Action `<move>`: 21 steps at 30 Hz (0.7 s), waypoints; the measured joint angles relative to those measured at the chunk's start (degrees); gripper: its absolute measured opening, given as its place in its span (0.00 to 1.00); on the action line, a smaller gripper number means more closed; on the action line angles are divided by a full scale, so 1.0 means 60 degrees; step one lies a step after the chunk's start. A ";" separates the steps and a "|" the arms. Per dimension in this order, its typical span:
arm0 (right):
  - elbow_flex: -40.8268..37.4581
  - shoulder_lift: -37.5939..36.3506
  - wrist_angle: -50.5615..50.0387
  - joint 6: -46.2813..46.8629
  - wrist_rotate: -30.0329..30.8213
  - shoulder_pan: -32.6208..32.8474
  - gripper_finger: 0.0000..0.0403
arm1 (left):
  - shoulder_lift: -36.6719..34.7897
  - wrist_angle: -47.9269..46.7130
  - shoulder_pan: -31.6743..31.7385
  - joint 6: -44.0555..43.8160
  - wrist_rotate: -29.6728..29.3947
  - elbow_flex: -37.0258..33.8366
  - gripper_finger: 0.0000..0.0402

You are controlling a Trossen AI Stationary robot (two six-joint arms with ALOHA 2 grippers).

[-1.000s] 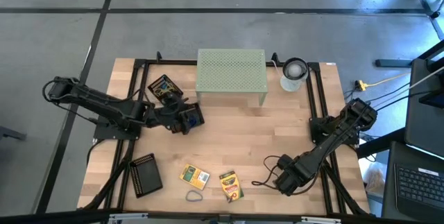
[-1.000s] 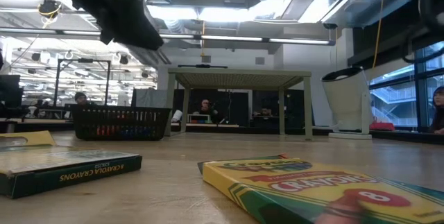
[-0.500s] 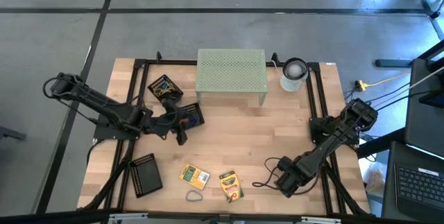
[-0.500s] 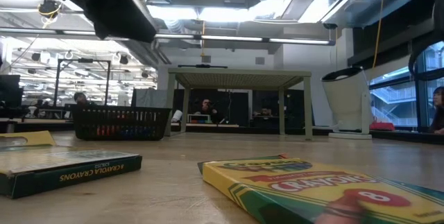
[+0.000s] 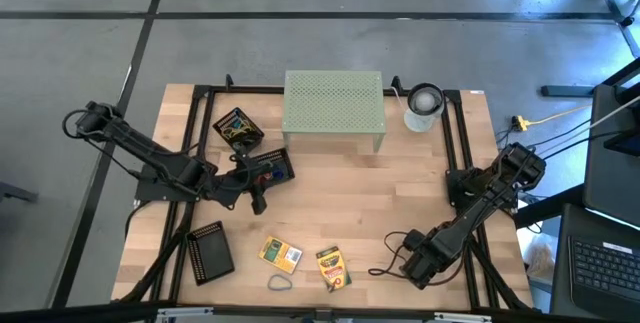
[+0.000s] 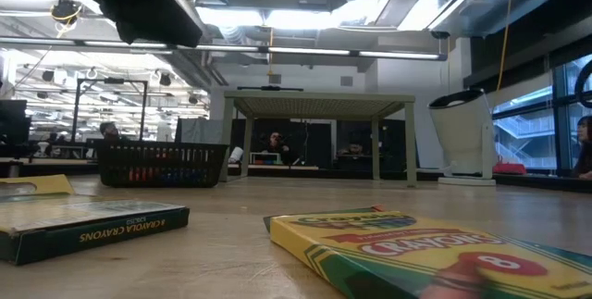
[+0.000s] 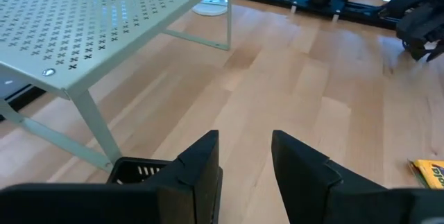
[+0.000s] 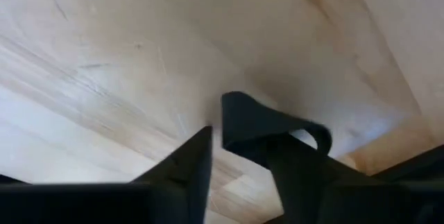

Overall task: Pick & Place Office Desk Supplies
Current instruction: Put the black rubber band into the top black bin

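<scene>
1. Landmark: the pale green riser at the far edge of the tabletop.
2. Left gripper hovers above the wood, near the riser's front-left leg and beside a black mesh tray. In the left wrist view its fingers stand a little apart with only bare wood between them; nothing is held.
3. Right gripper sits low, well in front of the riser's right side. Its fingers are slightly parted around a small black clip; whether they press on it cannot be told.
4. Supplies left loose, well in front of the riser: two crayon boxes side by side, with a rubber-band loop just beyond them at the near edge. A second mesh tray holds coloured items to the riser's left; a third tray lies left of the boxes.
5. Judged step: the left arm is between a drop-off and the next pick; the right arm is engaged at the clip.
6. Next move likely calls for the left gripper to travel to a crayon box, widen its fingers across the box's narrow side, and descend.
</scene>
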 joint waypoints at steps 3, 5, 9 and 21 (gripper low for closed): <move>0.0000 0.0001 -0.0004 -0.0004 0.0098 -0.0007 0.25 | 0.0000 0.0023 -0.0015 0.0000 -0.0009 0.0000 0.32; 0.0000 0.0001 -0.0003 -0.0002 0.0259 -0.0010 0.17 | 0.0000 0.0029 -0.0014 0.0000 -0.0012 0.0000 0.32; 0.0004 0.0001 -0.0026 -0.0004 0.0321 -0.0011 0.03 | 0.0000 0.0033 -0.0014 0.0000 -0.0010 0.0000 0.32; 0.0196 0.0019 -0.0009 -0.0518 0.0869 -0.0022 0.02 | 0.0000 0.0034 -0.0014 0.0000 -0.0012 0.0000 0.32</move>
